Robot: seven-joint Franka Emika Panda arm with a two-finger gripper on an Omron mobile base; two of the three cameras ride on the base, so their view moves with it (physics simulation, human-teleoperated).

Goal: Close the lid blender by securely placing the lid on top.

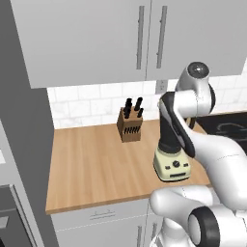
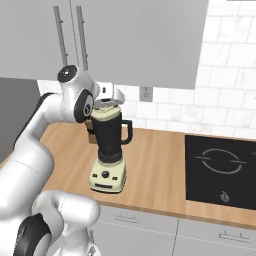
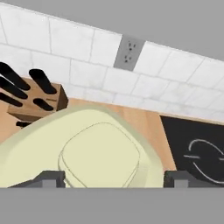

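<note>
Wooden tabletop [image 1: 91, 169] running under grey wall cabinets [image 1: 87, 38] and a white tiled wall [image 2: 225, 70], with a black cooktop [image 2: 220, 175] set into it at the right. The white arm [image 2: 30, 150] rises from the base and bends over the blender [image 2: 107, 150], which stands on the tabletop near its front edge, left of the cooktop. The blender has a cream boxy base with dark knobs and a tall dark jar whose handle points toward the cooktop in the right base view. A wooden knife block [image 1: 130, 125] with dark handles stands behind the blender, against the tiled wall and apart from it. A wall socket [image 3: 129, 53] sits in the tiles above the tabletop.

The lid [image 2: 106, 114] sits on top of the jar, covering its rim; in the hand view it appears as a broad pale cream-green disc with a raised square-rounded centre.

The end effector [image 3: 113, 177] hangs directly above the lid. In the hand view its two dark fingertips [image 3: 49, 178] stand spread wide, one at each side of the lid's raised centre, neither pressing on it: the jaws are apart and hold nothing.
</note>
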